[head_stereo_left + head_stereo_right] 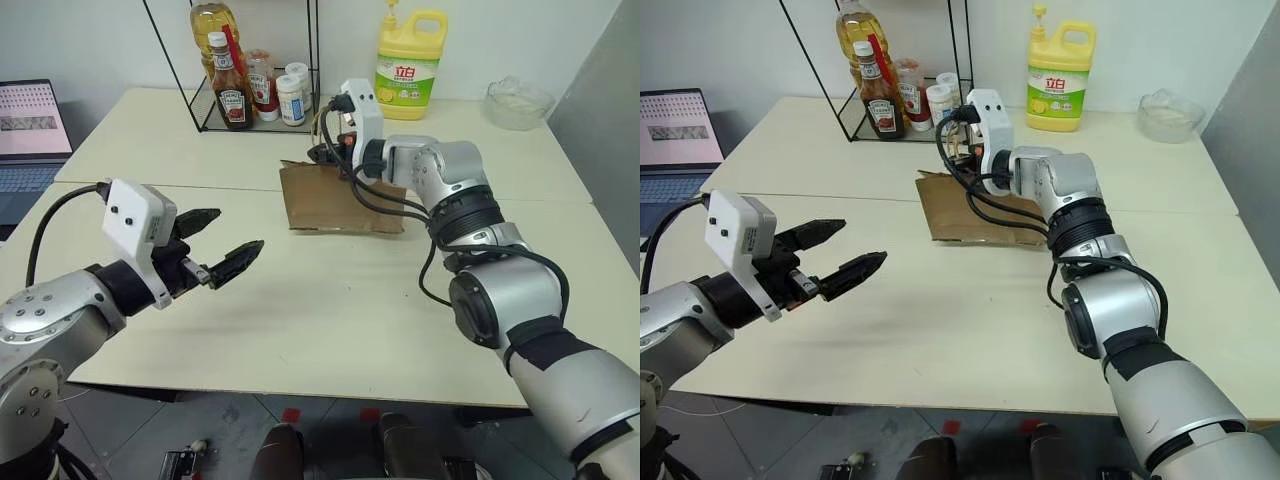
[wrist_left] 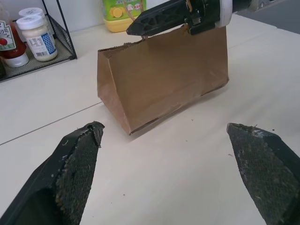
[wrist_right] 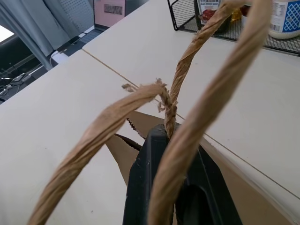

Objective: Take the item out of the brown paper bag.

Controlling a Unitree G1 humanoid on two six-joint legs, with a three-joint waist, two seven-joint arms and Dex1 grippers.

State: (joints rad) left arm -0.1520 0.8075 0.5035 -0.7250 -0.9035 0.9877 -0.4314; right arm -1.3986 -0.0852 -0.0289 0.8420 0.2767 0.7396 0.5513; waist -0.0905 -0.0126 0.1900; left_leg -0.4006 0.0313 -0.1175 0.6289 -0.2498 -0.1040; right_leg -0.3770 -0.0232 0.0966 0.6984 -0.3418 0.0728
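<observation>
From the head views, the brown paper bag (image 1: 345, 200) sits on the table (image 1: 330, 300) near its middle, the right gripper (image 1: 327, 153) at its top edge with fingers closed, and the left gripper (image 1: 222, 245) hangs spread wide, well apart from it. The left wrist view shows the left fingertips (image 2: 77, 161) parted, facing the bag's side. The right wrist view shows the closed fingers (image 3: 176, 187) pinching the cord handles (image 3: 187, 112); the orange drink bottle cannot be made out.
</observation>
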